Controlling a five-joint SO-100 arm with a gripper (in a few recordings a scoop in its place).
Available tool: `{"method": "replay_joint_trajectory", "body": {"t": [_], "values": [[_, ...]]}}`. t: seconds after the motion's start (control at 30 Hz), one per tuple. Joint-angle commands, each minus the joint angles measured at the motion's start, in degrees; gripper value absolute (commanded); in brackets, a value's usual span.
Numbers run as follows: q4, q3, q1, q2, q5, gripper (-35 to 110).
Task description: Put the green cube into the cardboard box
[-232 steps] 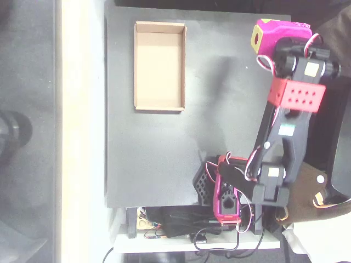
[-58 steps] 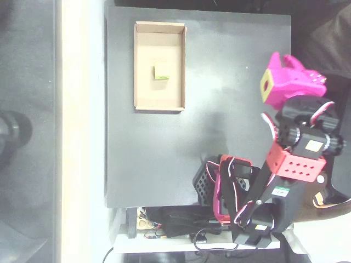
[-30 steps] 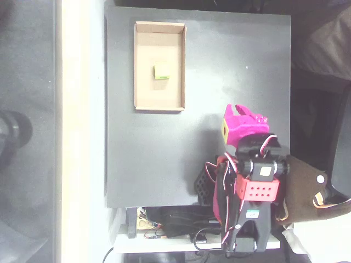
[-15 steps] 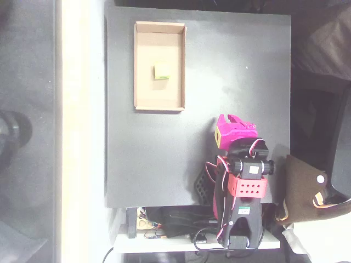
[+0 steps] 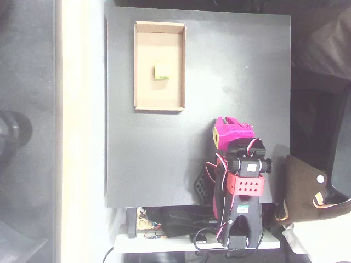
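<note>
In the overhead view the green cube (image 5: 161, 71) lies flat on the floor of the cardboard box (image 5: 141, 102), roughly in the middle of the tray and clear of all four low walls. The box sits toward the far left of the black table (image 5: 236, 66), its long side running along the table's left edge. With the cube inside and nothing touching it, the task looks done.

The gripper (image 5: 233, 127) is well apart from the box, over the near right part of the table, folded in tight above the arm's own base (image 5: 238, 216). That tucked pose reads as a rest position: it keeps the arm off the box and out of the way of the cube. The magenta head points up toward the far side of the picture, and its yellow-green patch shows on the left face. From this angle the fingers are hidden by the head's own bulk, so whether they are apart or together cannot be told. Nothing appears to be held in them.
</note>
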Motion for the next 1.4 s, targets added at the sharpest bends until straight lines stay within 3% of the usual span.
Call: {"method": "replay_joint_trajectory", "body": {"t": [0.0, 0.23, 1.37], "values": [[1.1, 0.8, 0.8, 0.2, 1.3, 6], [7.6, 0.8, 0.8, 0.2, 1.4, 6], [7.6, 0.8, 1.0, 0.2, 1.4, 6]]}}
